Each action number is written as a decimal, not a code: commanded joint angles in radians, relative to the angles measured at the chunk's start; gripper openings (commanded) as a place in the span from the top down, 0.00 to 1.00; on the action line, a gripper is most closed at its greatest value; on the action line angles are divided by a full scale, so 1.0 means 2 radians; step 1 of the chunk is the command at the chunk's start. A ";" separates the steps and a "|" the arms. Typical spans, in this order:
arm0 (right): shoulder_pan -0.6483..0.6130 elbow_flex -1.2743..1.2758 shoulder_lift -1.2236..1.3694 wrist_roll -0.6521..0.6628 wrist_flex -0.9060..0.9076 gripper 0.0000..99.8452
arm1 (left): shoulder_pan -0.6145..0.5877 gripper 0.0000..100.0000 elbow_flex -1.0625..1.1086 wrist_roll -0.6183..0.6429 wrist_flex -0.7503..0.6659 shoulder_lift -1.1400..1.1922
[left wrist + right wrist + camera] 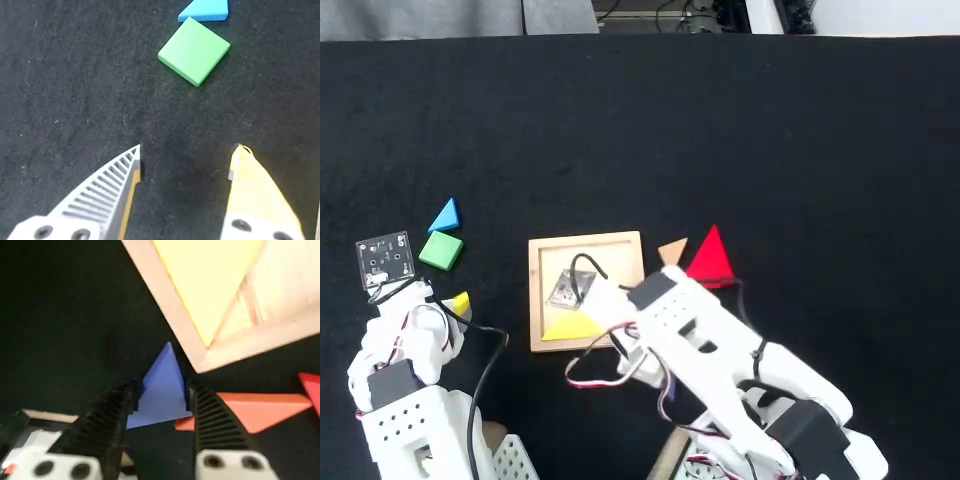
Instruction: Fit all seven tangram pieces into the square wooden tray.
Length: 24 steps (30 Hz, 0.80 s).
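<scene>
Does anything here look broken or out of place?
Nothing broken. Only the yellow triangle lies in the wooden tray; the green square and red triangle lie outside, and the right jaws hold a dark blue triangle beside it.

The left arm (400, 380) is sitting folded at the near left, the left gripper (189, 152) pointing down with jaws spread wide apart. The right arm (720, 350) is stretching forward and leftward, the right gripper (162, 392) pinching a blue triangle (161, 380), seemingly held low.
</scene>
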 commanded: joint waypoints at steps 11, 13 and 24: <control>0.044 -0.112 0.000 0.003 0.084 0.88 | 0.000 0.72 -0.002 -0.003 -0.005 -0.004; 0.044 -0.098 0.000 0.002 0.049 0.88 | 0.000 0.72 -0.002 -0.003 -0.005 -0.004; 0.044 -0.105 -0.020 0.005 -0.042 0.88 | 0.000 0.72 -0.002 -0.003 -0.005 -0.004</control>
